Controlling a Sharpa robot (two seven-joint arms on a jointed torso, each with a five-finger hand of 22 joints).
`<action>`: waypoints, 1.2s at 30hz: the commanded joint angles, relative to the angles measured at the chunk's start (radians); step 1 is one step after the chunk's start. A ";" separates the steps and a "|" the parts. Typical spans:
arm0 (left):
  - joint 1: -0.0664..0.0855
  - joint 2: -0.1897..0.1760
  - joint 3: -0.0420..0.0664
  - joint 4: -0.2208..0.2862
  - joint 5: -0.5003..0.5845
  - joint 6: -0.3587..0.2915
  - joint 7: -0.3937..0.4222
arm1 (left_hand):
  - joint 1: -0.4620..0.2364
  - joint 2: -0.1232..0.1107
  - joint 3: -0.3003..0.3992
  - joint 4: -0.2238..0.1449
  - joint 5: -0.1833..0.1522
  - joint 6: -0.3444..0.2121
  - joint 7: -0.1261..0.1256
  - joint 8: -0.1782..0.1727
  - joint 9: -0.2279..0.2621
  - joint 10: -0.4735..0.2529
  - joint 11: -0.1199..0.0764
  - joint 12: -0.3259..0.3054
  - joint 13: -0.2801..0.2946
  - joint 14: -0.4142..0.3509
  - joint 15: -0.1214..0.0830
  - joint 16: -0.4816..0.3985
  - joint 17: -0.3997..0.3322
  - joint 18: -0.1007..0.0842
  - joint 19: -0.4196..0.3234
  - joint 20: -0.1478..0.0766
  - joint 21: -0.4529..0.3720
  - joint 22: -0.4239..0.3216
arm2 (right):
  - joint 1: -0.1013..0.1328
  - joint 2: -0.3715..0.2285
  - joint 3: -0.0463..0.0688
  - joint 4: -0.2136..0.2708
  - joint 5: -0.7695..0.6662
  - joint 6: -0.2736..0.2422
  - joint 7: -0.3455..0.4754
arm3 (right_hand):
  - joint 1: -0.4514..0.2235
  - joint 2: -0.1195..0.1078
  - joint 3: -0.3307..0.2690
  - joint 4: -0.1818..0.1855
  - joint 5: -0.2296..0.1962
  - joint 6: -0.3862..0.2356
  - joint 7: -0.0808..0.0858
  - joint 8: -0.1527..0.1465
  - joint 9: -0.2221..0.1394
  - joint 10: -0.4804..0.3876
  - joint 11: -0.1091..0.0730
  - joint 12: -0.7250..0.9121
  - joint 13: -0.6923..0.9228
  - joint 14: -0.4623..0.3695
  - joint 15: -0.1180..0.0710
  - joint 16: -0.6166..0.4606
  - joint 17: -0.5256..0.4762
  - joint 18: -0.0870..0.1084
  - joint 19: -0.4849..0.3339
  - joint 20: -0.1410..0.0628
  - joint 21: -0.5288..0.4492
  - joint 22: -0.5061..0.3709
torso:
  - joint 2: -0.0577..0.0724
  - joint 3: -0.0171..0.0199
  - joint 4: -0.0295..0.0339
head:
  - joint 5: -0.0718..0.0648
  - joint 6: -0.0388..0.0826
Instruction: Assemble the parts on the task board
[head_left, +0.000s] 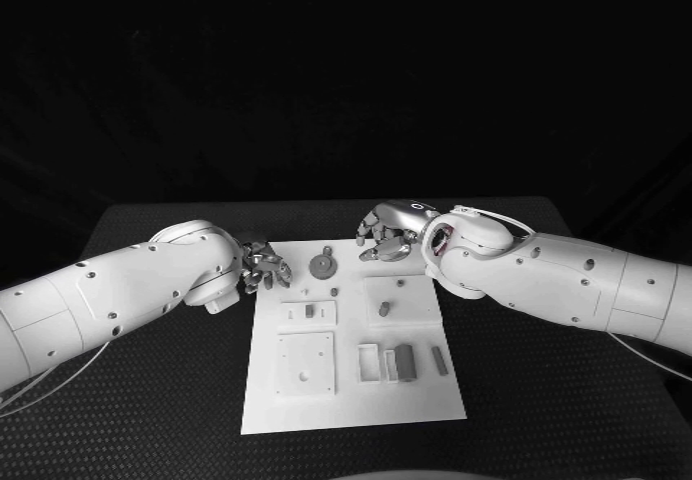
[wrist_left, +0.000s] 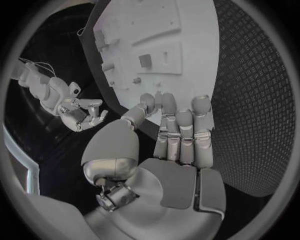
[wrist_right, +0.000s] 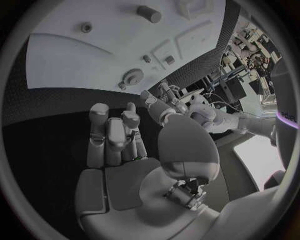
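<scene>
The white task board lies in the middle of the black table. A round toothed part lies flat near the board's far edge. My left hand hovers at the board's far left edge, just left of that part, fingers curled and holding a small item. Over the far edge, right of the toothed part, my right hand is empty, its fingers loosely extended. A short cylinder lies mid-board. Two grey bars sit in the right near section.
A square block with a small peg and a larger square plate occupy the board's left half. Textured black table stretches around the board on both sides. Both forearms angle in over the table's side edges.
</scene>
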 joint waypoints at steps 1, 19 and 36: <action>-0.003 -0.011 -0.015 0.028 -0.008 -0.088 -0.023 | 0.002 0.009 0.000 -0.004 0.009 0.066 -0.029 0.062 0.196 0.047 -0.039 0.005 0.003 0.060 -0.048 0.008 0.004 0.035 0.048 -0.039 0.011 0.023 | 0.000 -0.001 0.000 0.001 -0.001 0.006 0.003 | -0.008 -0.002 -0.001 0.007 0.002 -0.004 0.008 -0.003 0.002 -0.001 0.007 -0.004 0.000 -0.006 0.000 -0.006 -0.001 0.046 -0.002 -0.006 -0.007 0.009 | 0.001 0.0004 -0.0004 | 0.001 -0.001; -0.019 -0.042 -0.067 0.099 -0.016 -0.138 -0.050 | -0.004 0.007 0.005 -0.011 0.048 0.082 -0.036 0.063 0.214 0.062 -0.046 0.012 0.013 0.075 -0.056 0.016 0.017 0.034 0.058 -0.044 0.028 0.022 | 0.000 -0.001 0.000 0.000 0.001 0.007 0.003 | -0.009 -0.003 -0.001 0.009 0.002 -0.004 0.008 -0.004 0.002 -0.001 0.007 -0.004 0.000 -0.006 0.000 -0.006 -0.001 0.046 -0.002 -0.005 -0.007 0.009 | 0.002 0.0012 -0.0016 | 0.008 -0.002; -0.032 -0.045 -0.069 0.120 -0.054 -0.121 -0.061 | -0.006 0.008 0.006 -0.012 0.053 0.084 -0.037 0.063 0.217 0.064 -0.047 0.013 0.015 0.077 -0.056 0.017 0.019 0.033 0.059 -0.044 0.030 0.022 | 0.000 -0.003 0.000 0.000 0.002 0.008 0.004 | -0.010 -0.003 0.000 0.010 0.002 -0.004 0.009 -0.004 0.002 -0.001 0.007 -0.004 0.000 -0.006 0.000 -0.007 -0.002 0.046 -0.002 -0.006 -0.007 0.009 | 0.003 0.0015 -0.0031 | 0.008 -0.006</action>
